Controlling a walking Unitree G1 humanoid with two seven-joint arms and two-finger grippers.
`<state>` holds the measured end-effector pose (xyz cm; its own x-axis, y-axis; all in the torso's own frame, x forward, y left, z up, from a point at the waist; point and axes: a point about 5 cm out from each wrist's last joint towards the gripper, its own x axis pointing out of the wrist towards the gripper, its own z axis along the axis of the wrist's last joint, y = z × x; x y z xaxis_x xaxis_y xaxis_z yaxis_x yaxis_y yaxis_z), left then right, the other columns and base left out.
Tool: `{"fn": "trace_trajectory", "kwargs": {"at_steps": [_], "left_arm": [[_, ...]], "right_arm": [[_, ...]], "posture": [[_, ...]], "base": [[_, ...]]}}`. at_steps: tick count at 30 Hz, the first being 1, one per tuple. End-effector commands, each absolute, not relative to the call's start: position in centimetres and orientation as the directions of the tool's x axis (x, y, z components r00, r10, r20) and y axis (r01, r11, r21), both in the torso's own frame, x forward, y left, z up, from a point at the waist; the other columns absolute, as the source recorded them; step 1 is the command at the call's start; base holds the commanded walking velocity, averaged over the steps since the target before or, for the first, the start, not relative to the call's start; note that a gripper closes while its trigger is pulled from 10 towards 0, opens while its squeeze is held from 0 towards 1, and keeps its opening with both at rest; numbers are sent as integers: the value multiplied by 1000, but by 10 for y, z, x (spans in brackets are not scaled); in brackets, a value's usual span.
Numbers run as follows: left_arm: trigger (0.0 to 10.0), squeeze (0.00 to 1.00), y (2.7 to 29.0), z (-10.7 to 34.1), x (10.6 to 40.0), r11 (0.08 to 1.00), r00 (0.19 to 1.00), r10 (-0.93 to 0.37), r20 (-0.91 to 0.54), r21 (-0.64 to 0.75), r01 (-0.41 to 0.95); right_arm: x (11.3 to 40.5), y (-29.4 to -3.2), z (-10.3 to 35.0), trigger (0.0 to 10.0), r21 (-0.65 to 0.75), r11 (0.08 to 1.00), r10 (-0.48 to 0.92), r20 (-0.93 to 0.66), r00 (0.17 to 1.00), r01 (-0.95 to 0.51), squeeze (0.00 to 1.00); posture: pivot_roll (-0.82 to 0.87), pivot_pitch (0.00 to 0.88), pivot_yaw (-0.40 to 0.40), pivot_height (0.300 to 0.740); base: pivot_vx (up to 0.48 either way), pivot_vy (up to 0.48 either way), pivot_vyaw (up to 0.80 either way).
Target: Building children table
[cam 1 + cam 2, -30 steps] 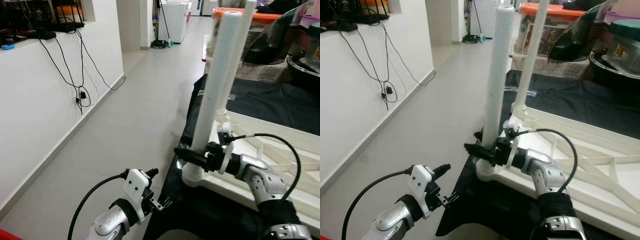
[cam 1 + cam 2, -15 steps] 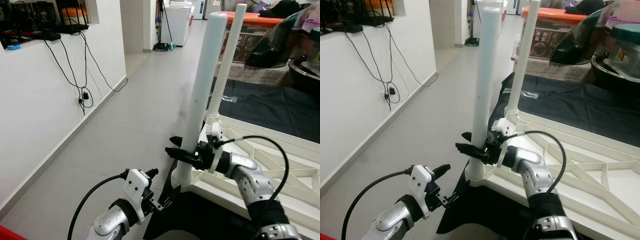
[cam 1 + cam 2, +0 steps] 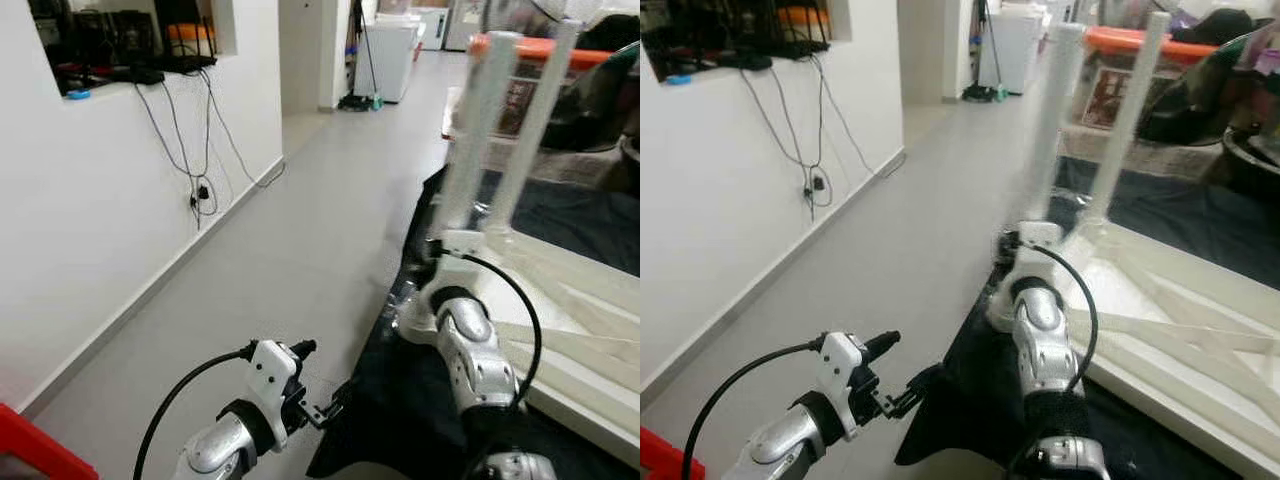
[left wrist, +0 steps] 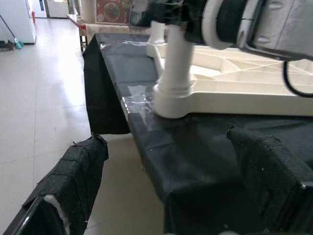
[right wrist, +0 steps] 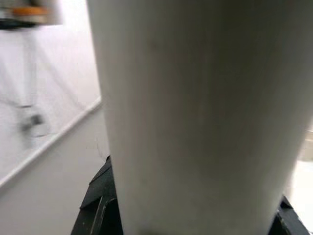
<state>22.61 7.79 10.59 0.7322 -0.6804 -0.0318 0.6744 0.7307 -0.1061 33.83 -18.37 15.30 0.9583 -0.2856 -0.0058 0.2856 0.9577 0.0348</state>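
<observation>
White table (image 3: 590, 300) upside down on black cloth (image 4: 195, 147) (right claw (image 3: 440, 262) pinching its leg (image 3: 470, 150)), grey-tiled hallway (image 3: 300, 230).

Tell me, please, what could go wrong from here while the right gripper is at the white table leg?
1. The upturned tabletop lies with its corner at the edge of the black cloth; a sideways pull might slide it off.
2. The near leg stands tall in its corner socket; if not fully seated, it could tilt or pop out.
3. The right gripper is very close to the leg, so its grip is hard to check.
</observation>
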Motion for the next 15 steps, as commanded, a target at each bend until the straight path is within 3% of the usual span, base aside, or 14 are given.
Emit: {"fn": "trace_trajectory", "kwargs": {"at_steps": [1, 3, 4, 5, 6, 8, 9, 12, 13, 15], "left_arm": [[10000, 0, 79, 103, 226, 730, 731, -681, -46, -118, 673], [10000, 0, 79, 103, 226, 730, 731, -681, -46, -118, 673], [10000, 0, 79, 103, 227, 731, 732, -680, -45, -117, 672], [10000, 0, 79, 103, 227, 731, 732, -680, -45, -117, 672], [10000, 0, 79, 104, 227, 732, 733, -679, -44, -118, 671], [10000, 0, 79, 104, 227, 732, 733, -679, -44, -118, 671], [10000, 0, 79, 104, 227, 732, 733, -679, -43, -117, 671], [10000, 0, 79, 104, 227, 732, 733, -678, -43, -118, 671], [10000, 0, 79, 104, 227, 733, 734, -678, -42, -118, 670], [10000, 0, 79, 104, 227, 733, 734, -678, -42, -118, 670]], "right_arm": [[318, -204, 123, 0, 20, 878, -470, -150, 870, 478, 0], [316, -198, 121, 0, 34, 869, -483, -159, 861, 494, 0], [318, -186, 121, 3647, 67, 885, -446, -158, 881, 461, 0], [318, -186, 121, 3647, 67, 885, -446, -158, 881, 461, 0], [322, -179, 121, 9804, 76, 897, -422, -151, 894, 436, 0], [322, -179, 121, 9804, 76, 897, -422, -151, 894, 436, 0], [330, -160, 129, 10000, 136, 943, -295, -89, 951, 305, 1000], [334, -154, 136, 10000, 142, 960, -240, -38, 970, 243, 1000], [339, -146, 143, 10000, 183, 974, -134, 6, 991, 131, 0], [342, -142, 148, 10000, 207, 977, -69, 34, 997, 60, 0]], "posture": [[69, 0, -32, 740], [72, 0, -35, 740], [71, 0, -34, 740], [71, 0, -34, 740], [71, 0, -34, 740], [71, 0, -34, 740], [71, 0, -34, 740], [69, 0, -33, 740], [69, 0, -34, 740], [69, 0, -34, 740]], "base": [[0, 0, 0], [0, 0, 0], [0, 0, 0], [0, 0, 0], [0, 0, 0], [0, 0, 0], [0, 0, 0], [0, 0, 0], [0, 0, 0], [0, 0, 0]]}}
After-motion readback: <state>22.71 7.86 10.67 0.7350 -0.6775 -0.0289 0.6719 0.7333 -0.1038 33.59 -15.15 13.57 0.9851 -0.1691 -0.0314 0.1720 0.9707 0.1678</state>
